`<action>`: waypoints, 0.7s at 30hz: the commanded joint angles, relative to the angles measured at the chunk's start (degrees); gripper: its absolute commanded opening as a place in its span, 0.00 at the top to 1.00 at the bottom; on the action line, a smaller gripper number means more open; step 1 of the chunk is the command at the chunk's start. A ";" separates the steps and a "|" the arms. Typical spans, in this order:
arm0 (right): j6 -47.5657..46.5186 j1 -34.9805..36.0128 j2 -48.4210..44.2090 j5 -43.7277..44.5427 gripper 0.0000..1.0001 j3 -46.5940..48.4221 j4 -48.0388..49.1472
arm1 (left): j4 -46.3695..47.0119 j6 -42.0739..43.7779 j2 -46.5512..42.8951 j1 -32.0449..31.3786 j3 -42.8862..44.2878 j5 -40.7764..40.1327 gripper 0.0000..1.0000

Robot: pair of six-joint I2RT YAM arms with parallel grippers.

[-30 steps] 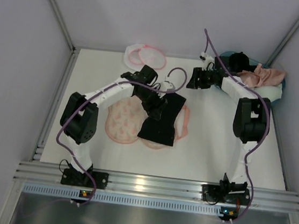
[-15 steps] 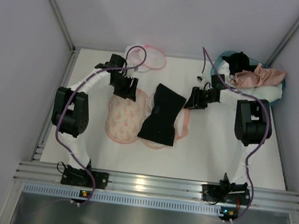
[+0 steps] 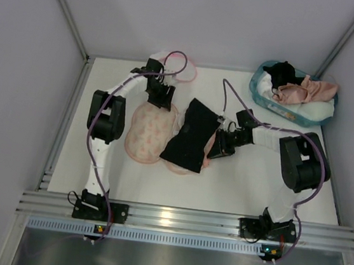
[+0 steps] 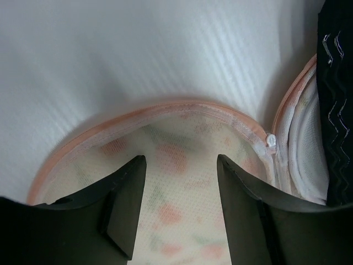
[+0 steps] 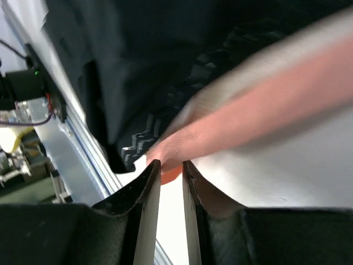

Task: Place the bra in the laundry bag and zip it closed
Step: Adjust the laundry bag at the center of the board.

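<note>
Reaching past the half-hidden laundry bag [image 3: 183, 69], left end effector [image 4: 180, 163] hangs released; right end effector [image 5: 170, 164] blurred, grip unclear.

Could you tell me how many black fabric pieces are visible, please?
2: one black piece draped across the printed padded piece mid-table, another in the teal basket; more may be hidden there.

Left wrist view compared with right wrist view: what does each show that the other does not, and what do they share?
Only the left wrist view: the open left gripper over the orange print of the peanut-shaped padded piece, and a small white zipper pull. Only the right wrist view: the right gripper, fingers close together at a blurred pink edge, and the metal rail at the table's edge. Both: the black fabric piece, pink trim and the white table.
</note>
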 commanded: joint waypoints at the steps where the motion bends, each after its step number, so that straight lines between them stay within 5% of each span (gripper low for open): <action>1: -1.43 4.97 -5.63 -4.29 0.77 -0.91 2.74 | 1.27 4.22 3.40 -3.31 5.00 4.65 0.39; 5: -1.52 7.36 -11.43 -6.94 0.73 -0.47 3.35 | 1.36 4.59 5.25 -6.82 6.68 7.03 0.38; 12: -11.61 -0.80 -16.46 -7.91 0.57 9.45 -7.09 | 1.36 8.27 1.38 -7.27 2.02 12.04 0.36; 21: -10.75 -13.63 -3.63 11.69 0.64 17.19 -3.76 | 1.27 11.43 -6.35 -7.27 -3.07 14.06 0.36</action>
